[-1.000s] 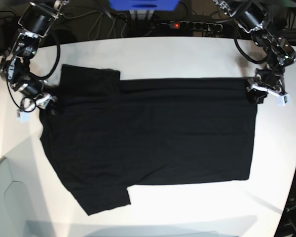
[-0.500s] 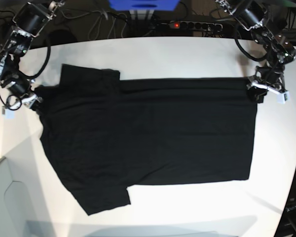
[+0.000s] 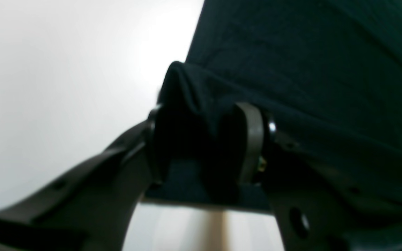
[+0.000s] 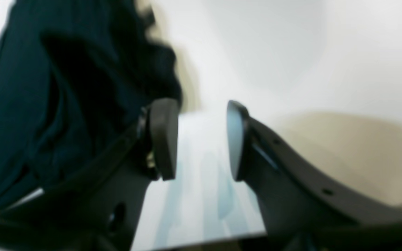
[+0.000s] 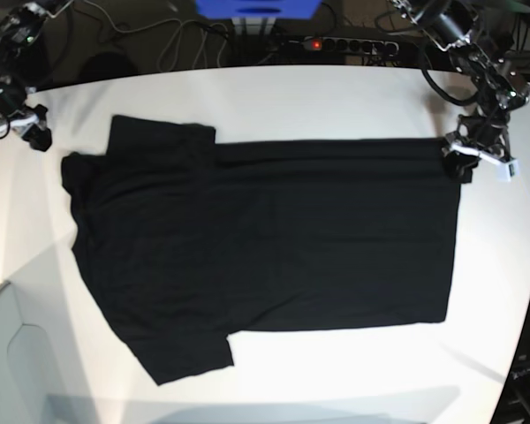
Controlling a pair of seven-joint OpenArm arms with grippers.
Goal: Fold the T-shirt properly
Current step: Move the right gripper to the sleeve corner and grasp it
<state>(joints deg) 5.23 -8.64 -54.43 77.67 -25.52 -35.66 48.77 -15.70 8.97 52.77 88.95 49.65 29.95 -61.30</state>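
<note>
left pincer [image 3: 204, 146] hung open above the black t-shirt's [image 5: 265, 247] corner by the desk's [image 5: 336, 97] far edge; right pincer [image 4: 201, 139] hung spread and empty above the other end of that edge.

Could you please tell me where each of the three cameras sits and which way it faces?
Base: overhead, looking down on the white table, the T-shirt and both arms.
Left wrist: behind the left claw, whose fingers are apart above a T-shirt corner.
Right wrist: behind the open right claw, empty, beside the T-shirt.
Shared: all three show the T-shirt and table.
</note>
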